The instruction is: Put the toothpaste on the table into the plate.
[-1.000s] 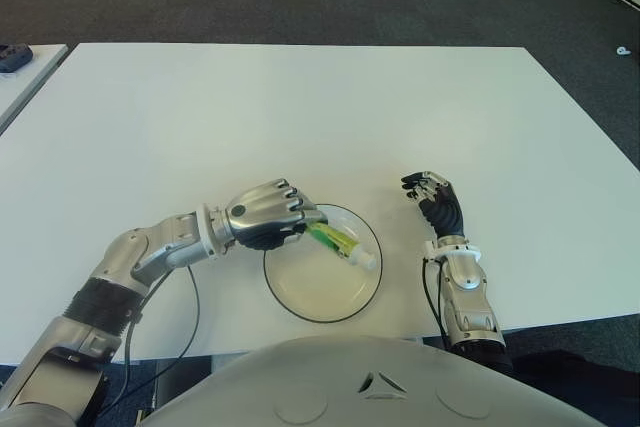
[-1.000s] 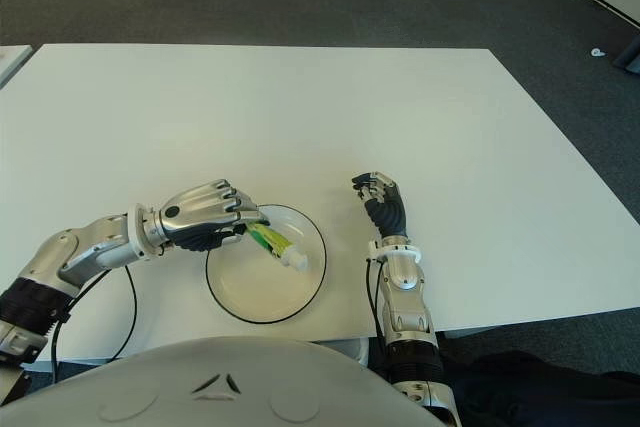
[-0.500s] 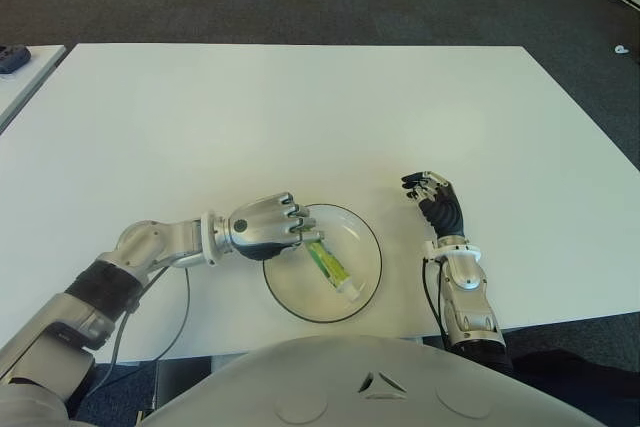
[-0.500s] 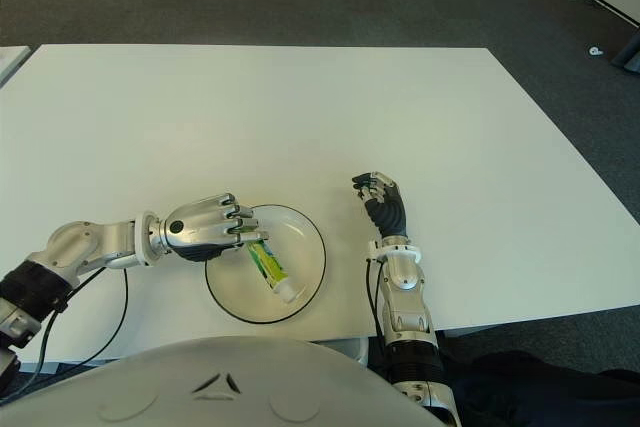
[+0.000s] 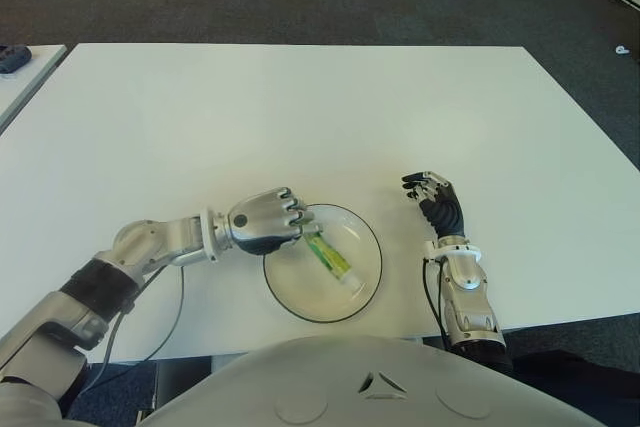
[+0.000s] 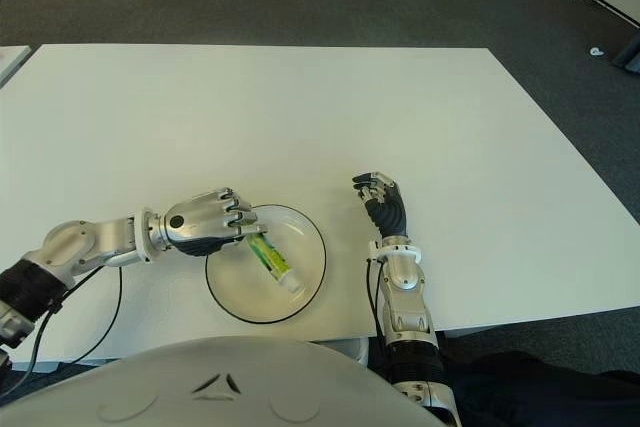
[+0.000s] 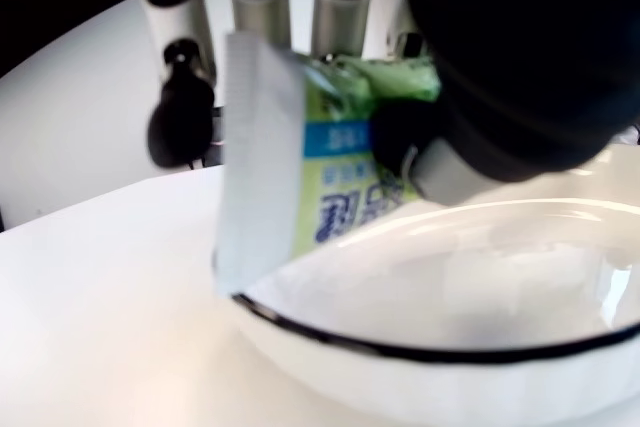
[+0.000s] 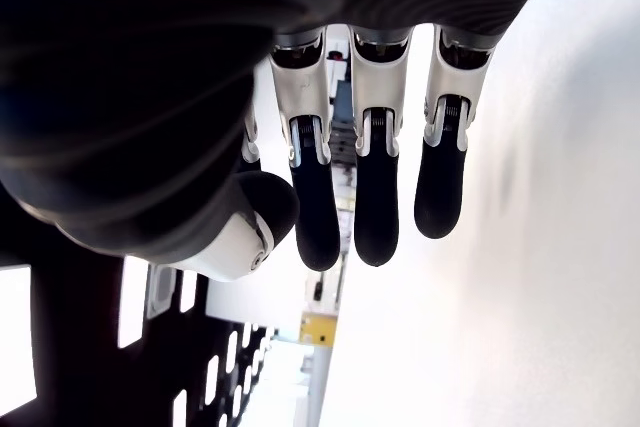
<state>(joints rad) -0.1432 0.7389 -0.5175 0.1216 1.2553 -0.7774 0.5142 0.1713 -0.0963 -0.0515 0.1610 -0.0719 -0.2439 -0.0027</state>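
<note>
A green and white toothpaste tube (image 5: 331, 257) lies slanted inside the white round plate (image 5: 374, 247), cap end toward the plate's front. My left hand (image 5: 268, 219) is at the plate's left rim, its fingers curled over the tube's flat tail end. In the left wrist view the thumb presses on the toothpaste tube (image 7: 340, 197), just above the plate rim (image 7: 420, 349). My right hand (image 5: 432, 195) shows to the right of the plate, fingers relaxed, holding nothing.
The white table (image 5: 300, 117) stretches wide behind the plate. A second table corner (image 5: 25, 67) with a dark object on it shows at the far left. A cable (image 5: 181, 299) hangs below my left forearm near the table's front edge.
My left hand has lowered the tube from above the plate's rim into the plate, then shifted a little away from me. The tube now slants cap end down. The right hand has not moved.
</note>
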